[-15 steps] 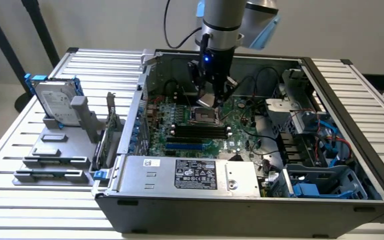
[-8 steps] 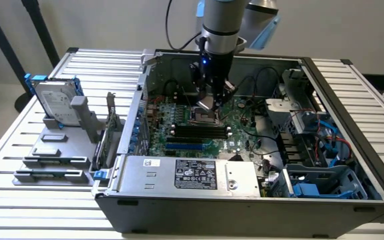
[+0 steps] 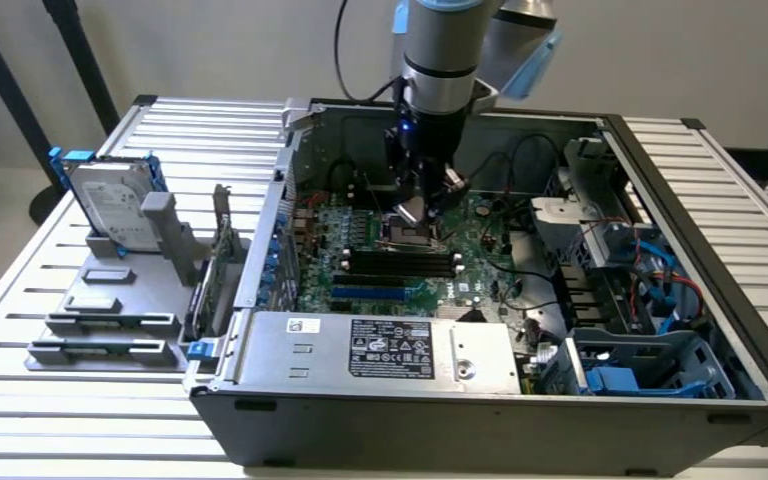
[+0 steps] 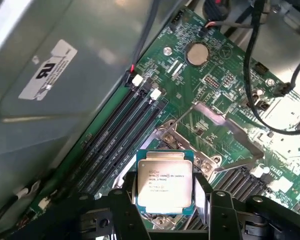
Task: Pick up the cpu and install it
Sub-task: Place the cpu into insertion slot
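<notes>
The cpu [image 4: 165,181], a small square chip with a silver printed top and a thin pale rim, sits between my gripper's black fingers [image 4: 124,200], one on each side. My gripper [image 4: 166,202] is shut on it and holds it just above the motherboard's metal socket frame [image 4: 210,132], whose load plate stands open. In the exterior view the gripper [image 3: 415,205] reaches down into the open computer case, and the cpu [image 3: 411,212] hangs over the socket [image 3: 404,240] in the middle of the green motherboard [image 3: 484,265]. The socket's contact area is hidden under the chip.
Black memory slots [image 4: 122,132] run beside the socket. Dark cables [image 4: 260,95] loop over the board near a coin battery [image 4: 196,53]. A silver box with a black label [image 3: 384,347] fills the case's front. A hard drive in a blue frame [image 3: 107,200] stands on the grey fixture outside.
</notes>
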`<act>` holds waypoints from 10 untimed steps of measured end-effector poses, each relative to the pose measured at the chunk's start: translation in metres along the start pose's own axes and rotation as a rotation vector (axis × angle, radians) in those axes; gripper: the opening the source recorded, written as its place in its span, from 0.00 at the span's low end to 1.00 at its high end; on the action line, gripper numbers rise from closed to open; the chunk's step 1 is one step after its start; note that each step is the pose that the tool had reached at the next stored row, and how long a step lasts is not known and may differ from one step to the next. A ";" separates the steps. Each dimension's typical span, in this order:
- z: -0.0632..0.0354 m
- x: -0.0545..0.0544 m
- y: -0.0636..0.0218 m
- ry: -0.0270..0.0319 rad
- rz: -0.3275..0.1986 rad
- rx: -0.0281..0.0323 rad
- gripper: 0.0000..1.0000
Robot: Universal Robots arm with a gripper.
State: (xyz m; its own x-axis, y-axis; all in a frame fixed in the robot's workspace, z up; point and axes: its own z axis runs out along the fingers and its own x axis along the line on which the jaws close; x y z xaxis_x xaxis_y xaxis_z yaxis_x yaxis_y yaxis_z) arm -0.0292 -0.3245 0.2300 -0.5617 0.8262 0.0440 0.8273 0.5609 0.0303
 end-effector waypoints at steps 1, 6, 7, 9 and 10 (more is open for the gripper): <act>0.0000 0.000 0.0000 0.0005 0.015 0.0007 0.55; 0.0002 0.000 0.0000 0.0032 0.080 0.0022 0.55; 0.0002 0.000 0.0000 0.0038 0.092 0.0018 0.55; 0.0002 0.000 -0.0002 0.0050 0.117 0.0009 0.55; 0.0002 0.000 -0.0002 0.0057 0.131 0.0003 0.55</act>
State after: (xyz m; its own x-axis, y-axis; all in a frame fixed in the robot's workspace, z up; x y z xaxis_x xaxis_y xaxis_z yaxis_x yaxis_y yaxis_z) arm -0.0295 -0.3245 0.2298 -0.4492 0.8918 0.0532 0.8934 0.4486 0.0237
